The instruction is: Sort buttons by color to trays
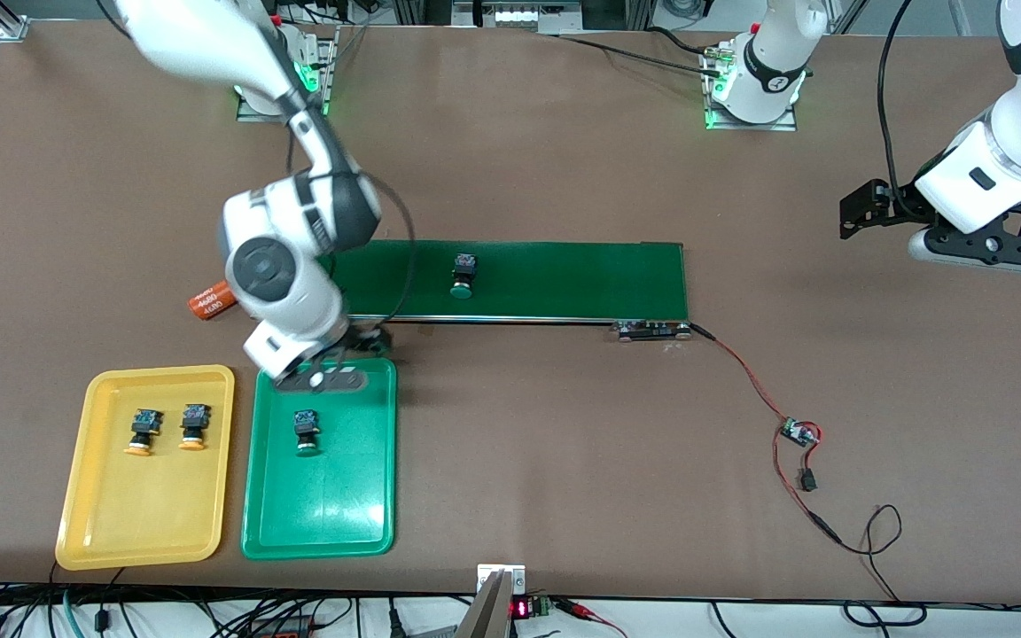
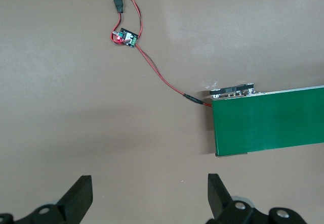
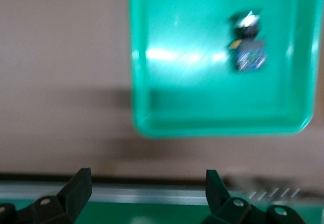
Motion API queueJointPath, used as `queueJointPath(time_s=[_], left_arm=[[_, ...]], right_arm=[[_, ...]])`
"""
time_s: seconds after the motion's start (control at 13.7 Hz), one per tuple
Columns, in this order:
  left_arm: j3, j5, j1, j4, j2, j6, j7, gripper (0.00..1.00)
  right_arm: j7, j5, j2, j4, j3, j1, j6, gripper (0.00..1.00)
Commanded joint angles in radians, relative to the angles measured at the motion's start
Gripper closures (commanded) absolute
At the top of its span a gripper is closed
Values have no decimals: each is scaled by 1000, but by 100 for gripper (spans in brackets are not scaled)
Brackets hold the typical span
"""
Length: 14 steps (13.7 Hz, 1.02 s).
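Observation:
Two buttons with yellow-orange caps [image 1: 145, 431] [image 1: 194, 427] lie in the yellow tray [image 1: 103, 523]. One green-capped button [image 1: 306, 431] lies in the green tray [image 1: 342, 523]; it also shows in the right wrist view [image 3: 248, 52] in that tray [image 3: 217, 128]. Another green-capped button [image 1: 463, 275] lies on the dark-green belt [image 1: 564, 279]. My right gripper [image 1: 362, 340] [image 3: 147, 183] is open and empty, over the belt's edge beside the green tray. My left gripper [image 1: 856, 211] [image 2: 149, 188] is open and empty, over bare table at the left arm's end.
An orange cylinder printed 4680 [image 1: 212, 301] lies beside the belt at the right arm's end. A small circuit board [image 1: 799, 432] [image 2: 125, 37] with red and black wires runs from the belt's motor end [image 1: 652, 330] [image 2: 232, 91].

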Motion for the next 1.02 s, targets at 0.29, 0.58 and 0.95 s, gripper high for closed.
queueJointPath(time_s=[0.29,0.58,0.95], left_arm=[[-2,26,11,7,-8,-27,5,0],[-2,24,11,10,-7,-32,7,0],[-4,26,5,13,-7,-27,4,0]], right_arm=[[390,10,-72,-132,27,215,23,0],[439,9,-86,-215,51,218,21,0],[438,7,-81,-245,51,204,24,0]])
